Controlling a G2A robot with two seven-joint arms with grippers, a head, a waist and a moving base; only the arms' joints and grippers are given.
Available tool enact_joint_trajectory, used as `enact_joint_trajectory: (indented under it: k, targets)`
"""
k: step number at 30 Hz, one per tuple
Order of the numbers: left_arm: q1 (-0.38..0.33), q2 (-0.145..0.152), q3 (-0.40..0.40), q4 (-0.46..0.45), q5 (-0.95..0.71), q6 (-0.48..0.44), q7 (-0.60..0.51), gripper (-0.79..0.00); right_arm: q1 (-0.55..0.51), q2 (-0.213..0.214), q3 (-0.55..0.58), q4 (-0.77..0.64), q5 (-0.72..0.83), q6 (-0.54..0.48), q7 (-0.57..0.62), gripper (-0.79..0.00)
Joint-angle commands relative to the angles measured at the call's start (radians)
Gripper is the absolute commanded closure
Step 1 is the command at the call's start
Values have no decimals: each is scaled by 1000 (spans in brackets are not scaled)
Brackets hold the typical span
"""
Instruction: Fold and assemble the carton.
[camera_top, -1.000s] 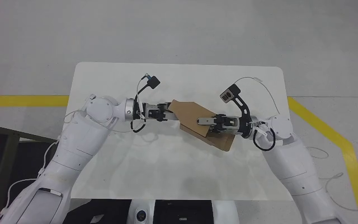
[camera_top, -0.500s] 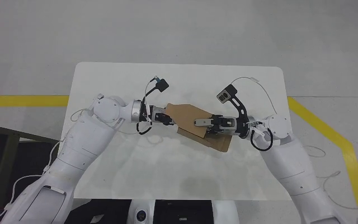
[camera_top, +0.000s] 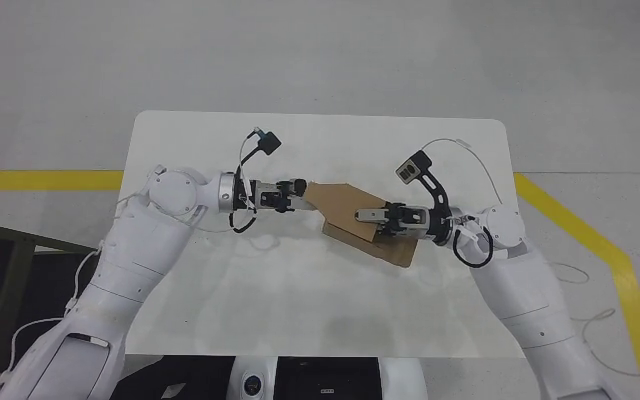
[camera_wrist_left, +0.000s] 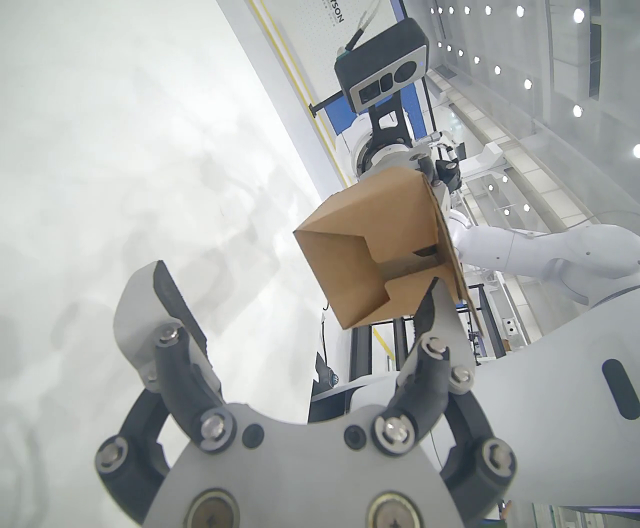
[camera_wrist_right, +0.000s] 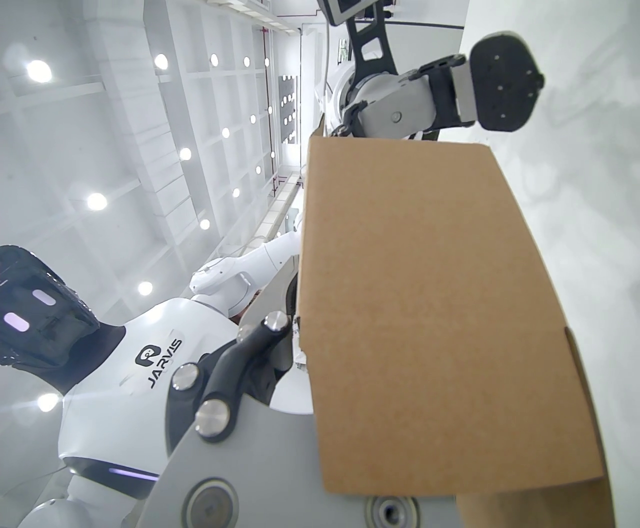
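The carton is held up over the middle part of the table, between the two arms. The right gripper is closed on a wall of the carton, at its upper side, and I judge that it carries the whole weight. The left gripper stands just beside the opposite end of the carton, opened wide and with nothing in it.

The coming move depends on one relation. The long axis of the carton runs nearly along the line from one gripper to the other. Its open end, with the flaps not yet folded shut, looks straight at the left gripper. So the left arm is the nearer one to the flaps, and probably it must push or pinch one of them.

The left wrist view shows the inside of the carton, and one of the fingers almost at the edge of a flap; whether it really touches I cannot tell. The right wrist view shows instead the plain outer wall of the carton, which hides the right gripper's own grip. Beyond the carton's far edge it shows one black pad of the left gripper
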Motion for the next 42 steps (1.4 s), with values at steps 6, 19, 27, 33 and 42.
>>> enact_joint_trajectory:
  k: [6, 19, 27, 33, 42]
  targets:
    - [51, 23, -54, -41, -23, 29, -56, -785, -12, 6, 13, 6, -33, 15, -6, 0]
    - [39, 24, -51, -61, 19, 20, -7, -785, -8, 2, -32, -35, -73, 48, -19, 0]
    - [26, 15, -13, -24, 21, 20, -2, -785, -5, 3, -26, -73, -52, 49, -11, 0]
    - [24, 11, 2, -22, 8, 21, 3, -785, -6, -1, -38, -84, -30, 45, -11, 0]
    - [17, 6, 17, -25, -1, 17, 10, -785, 2, -5, -48, -82, -13, 38, -11, 0]
